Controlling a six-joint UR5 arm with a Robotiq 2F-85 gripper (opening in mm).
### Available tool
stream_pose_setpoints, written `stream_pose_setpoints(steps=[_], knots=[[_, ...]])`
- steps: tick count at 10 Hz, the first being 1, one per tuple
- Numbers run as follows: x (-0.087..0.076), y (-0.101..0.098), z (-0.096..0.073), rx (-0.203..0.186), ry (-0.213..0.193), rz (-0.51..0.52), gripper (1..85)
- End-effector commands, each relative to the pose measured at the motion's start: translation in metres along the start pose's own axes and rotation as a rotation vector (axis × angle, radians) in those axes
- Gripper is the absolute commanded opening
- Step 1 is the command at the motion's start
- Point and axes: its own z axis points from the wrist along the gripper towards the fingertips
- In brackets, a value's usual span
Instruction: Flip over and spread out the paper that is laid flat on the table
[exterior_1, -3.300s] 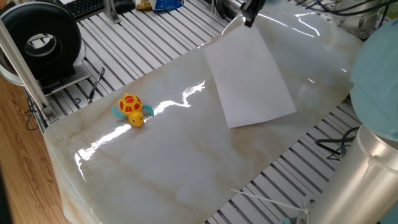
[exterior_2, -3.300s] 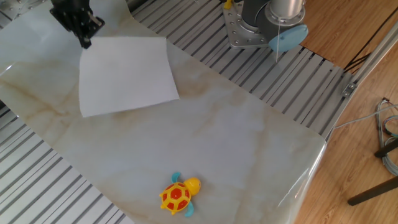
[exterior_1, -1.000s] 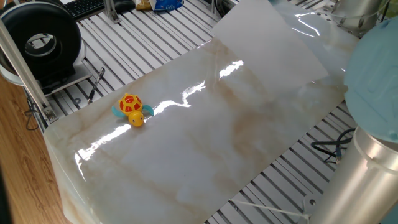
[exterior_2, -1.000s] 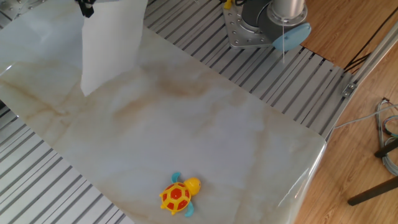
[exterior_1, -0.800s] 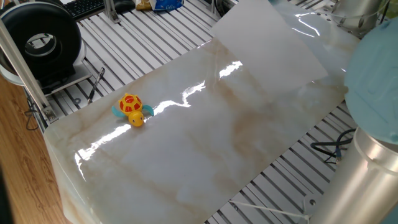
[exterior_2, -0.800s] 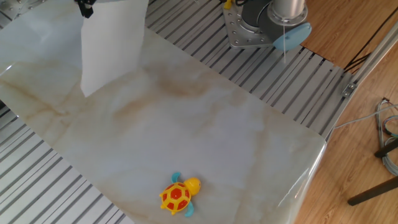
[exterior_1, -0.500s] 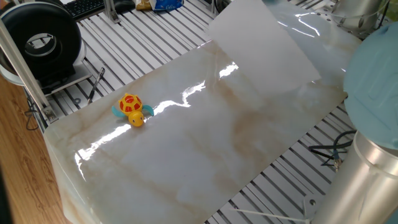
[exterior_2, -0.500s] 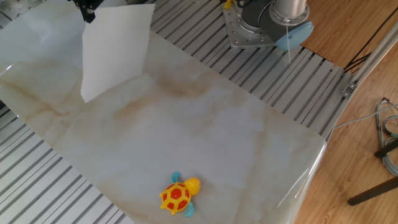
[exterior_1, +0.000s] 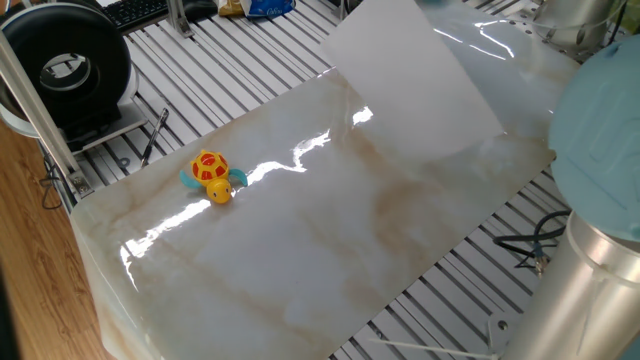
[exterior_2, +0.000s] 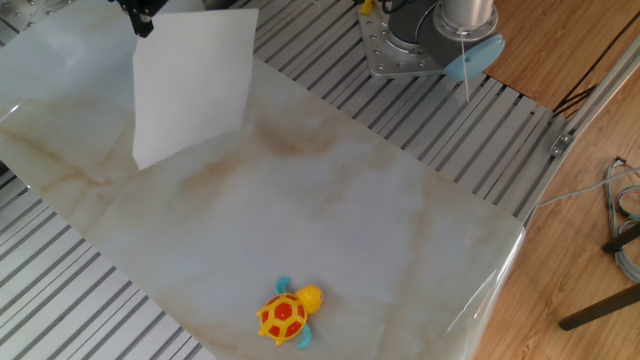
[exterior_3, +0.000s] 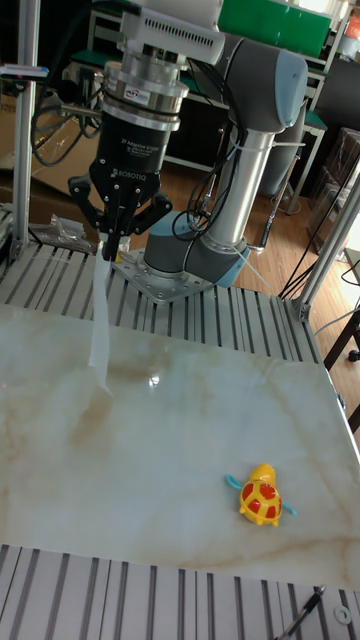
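Above the table (exterior_3: 190, 450), the paper (exterior_3: 99, 320) is pinched at its top by the gripper (exterior_3: 109, 249) and hangs below it, upper left.

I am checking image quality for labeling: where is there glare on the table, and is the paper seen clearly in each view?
One fixed view: bright glare streaks on the table; the paper is sharp. The other fixed view: little glare. Tall fixed view: paper edge-on, a thin strip under the hand.

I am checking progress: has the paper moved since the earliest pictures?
Yes. The paper, then held lower, now hangs lifted from the gripper, away from the turtle.
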Motion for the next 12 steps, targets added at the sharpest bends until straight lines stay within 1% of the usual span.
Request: stream_pose_setpoints(steps=[1, 3, 4, 6, 7, 8, 10, 12], knots=[[-0.002, 0.004, -0.002, -0.012, -0.008, -0.021, 1.0], [-0.002, 0.003, -0.002, -0.009, -0.006, -0.02, 1.0], [-0.004, 0.004, -0.002, -0.012, -0.015, -0.027, 1.0], [-0.003, 0.0, -0.002, -0.004, -0.014, -0.058, 1.0], [-0.002, -0.004, -0.003, 0.014, -0.009, -0.076, 1.0], [-0.004, -0.005, -0.002, 0.018, -0.015, -0.093, 1.0], [-0.006, -0.025, 0.0, 0.083, -0.018, -0.156, 1.0], [-0.002, -0.036, 0.001, 0.097, -0.018, -0.182, 1.0]])
